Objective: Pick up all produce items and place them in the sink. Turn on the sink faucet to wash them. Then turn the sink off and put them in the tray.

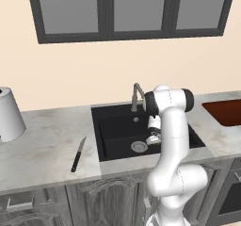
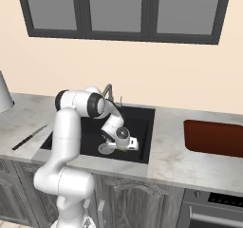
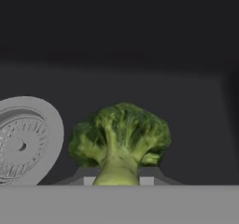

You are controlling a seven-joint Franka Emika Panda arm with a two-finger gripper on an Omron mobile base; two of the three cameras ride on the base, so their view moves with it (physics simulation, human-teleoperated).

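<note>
My claw [image 3: 116, 181] is closed on the stem of the broccoli floret [image 3: 120, 136], low inside the sink [image 1: 117, 126] beside the round drain [image 3: 21, 141]. Behind stands the faucet [image 1: 137, 95]; the tray [image 2: 213, 137] lies at the desk's right end.
</note>
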